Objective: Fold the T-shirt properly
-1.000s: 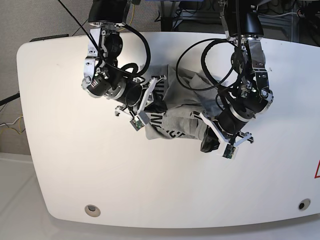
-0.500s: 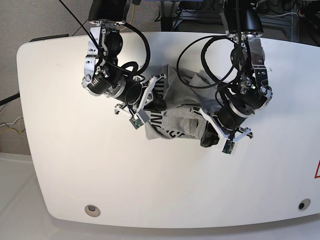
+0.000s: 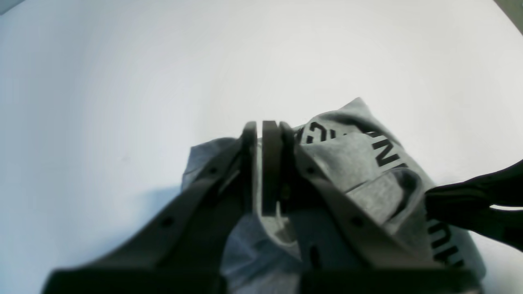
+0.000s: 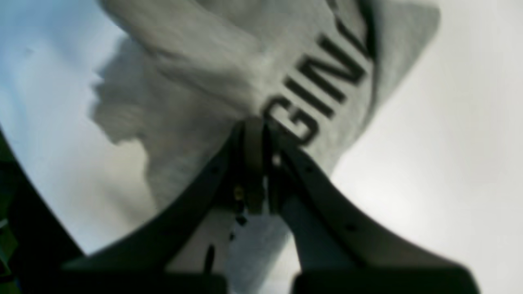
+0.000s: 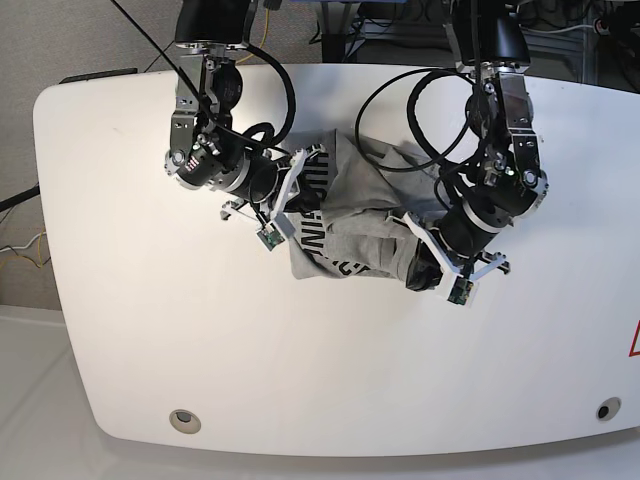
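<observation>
The grey T-shirt [image 5: 352, 218] lies bunched at the table's middle, with black lettering showing along its near fold. My left gripper [image 5: 402, 232] comes in from the base view's right and is shut and empty above it. The left wrist view shows the grey T-shirt [image 3: 359, 163] beneath the left gripper [image 3: 259, 163]. My right gripper [image 5: 312, 170] is shut and empty above the cloth's left edge. In the right wrist view, the right gripper [image 4: 257, 163] is shut above the T-shirt [image 4: 229, 61], right beside the letters "GIN".
The white table [image 5: 150, 330] has rounded corners and a round hole near each front corner [image 5: 183, 420]. Black cables [image 5: 400, 130] loop off both arms above the cloth. A red mark [image 5: 634, 340] sits at the right edge.
Both arms have shifted slightly toward the table's far side with no cloth in their grip. The shirt's bunch has barely changed shape.
</observation>
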`<state>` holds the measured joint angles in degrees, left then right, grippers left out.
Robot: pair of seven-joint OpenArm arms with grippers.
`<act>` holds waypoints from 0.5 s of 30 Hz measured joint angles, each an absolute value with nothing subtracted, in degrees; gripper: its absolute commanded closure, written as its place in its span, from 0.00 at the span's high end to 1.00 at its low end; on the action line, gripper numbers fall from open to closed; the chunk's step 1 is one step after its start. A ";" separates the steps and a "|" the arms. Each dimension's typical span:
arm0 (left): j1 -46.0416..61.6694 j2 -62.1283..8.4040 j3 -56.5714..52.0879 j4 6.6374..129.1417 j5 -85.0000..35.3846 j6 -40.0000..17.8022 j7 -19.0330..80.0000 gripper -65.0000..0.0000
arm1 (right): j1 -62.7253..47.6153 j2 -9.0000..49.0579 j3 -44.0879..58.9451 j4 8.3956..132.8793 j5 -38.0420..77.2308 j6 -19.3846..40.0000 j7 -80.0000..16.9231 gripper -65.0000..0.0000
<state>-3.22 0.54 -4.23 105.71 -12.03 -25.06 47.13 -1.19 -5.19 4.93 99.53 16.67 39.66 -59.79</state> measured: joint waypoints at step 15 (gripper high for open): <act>-4.62 -0.03 -4.21 105.71 -12.03 -25.08 47.11 0.02 | -1.50 -5.06 3.92 93.58 15.77 39.44 -54.19 0.00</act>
<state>-4.62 -0.03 -4.21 105.71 -12.03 -25.08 47.11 -1.50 -5.06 3.92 93.58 15.77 39.44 -54.19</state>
